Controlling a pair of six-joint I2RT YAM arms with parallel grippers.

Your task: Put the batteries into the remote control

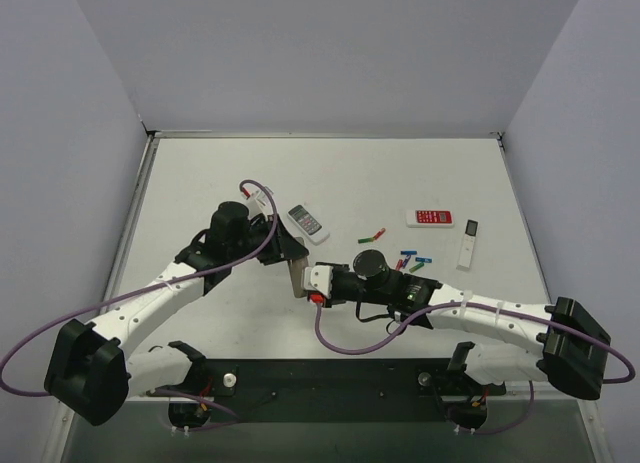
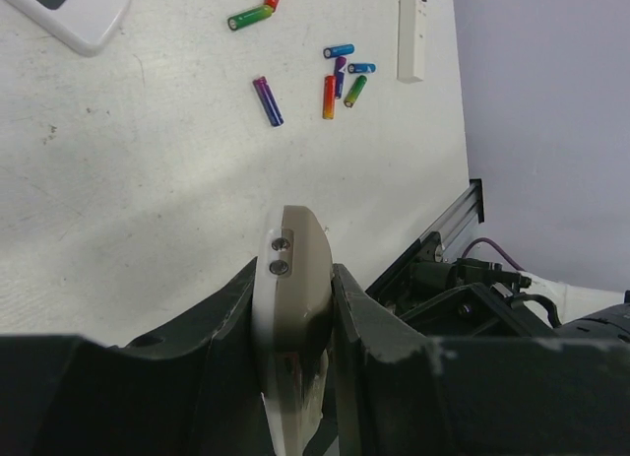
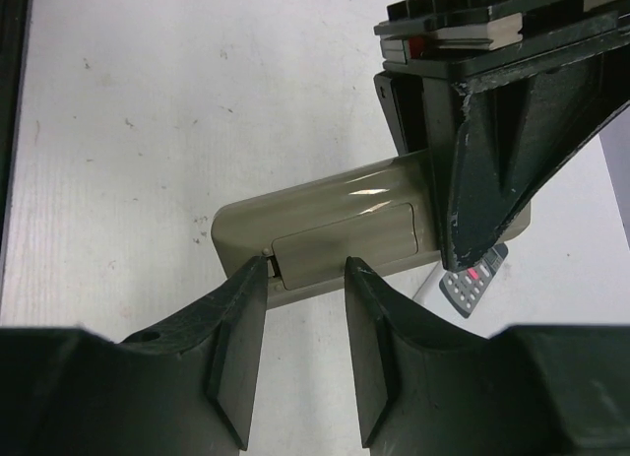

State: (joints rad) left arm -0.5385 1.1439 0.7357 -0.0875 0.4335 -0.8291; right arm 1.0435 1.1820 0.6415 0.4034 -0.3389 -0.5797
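Pale lilac walls box in a white desk on three sides. The left hand is clamped shut on the remote control, holding it clear of the desk near the middle, tan-grey back turned toward the right wrist camera. The right hand is part open and holds nothing. Its two fingertips sit at the remote control's lower edge, either side of a corner of the battery cover, which looks to be in place.

I judge the step in hand to be getting that cover off. It would go best if the right fingertip bears on the cover's lip alone and pushes along the remote control's length, away from the left hand's clamp. The left hand should stay firm so the body does not twist. The left finger stands just past the cover's far end in the right wrist view, so the cover should not bind there.

Seen from above, the batteries lie loose at 2 to 3 o'clock from the held remote control, well apart from it. They are close together, and some of them touch. A white remote with a dark display lies near at 12 o'clock. A red remote and a slim white remote lie beyond the batteries. The broadest open room is at 9 to 11 o'clock and across the far half of the desk. At 6 o'clock the black rail carrying the arm bases closes off the near edge, so a freed cover is best set down on the left.
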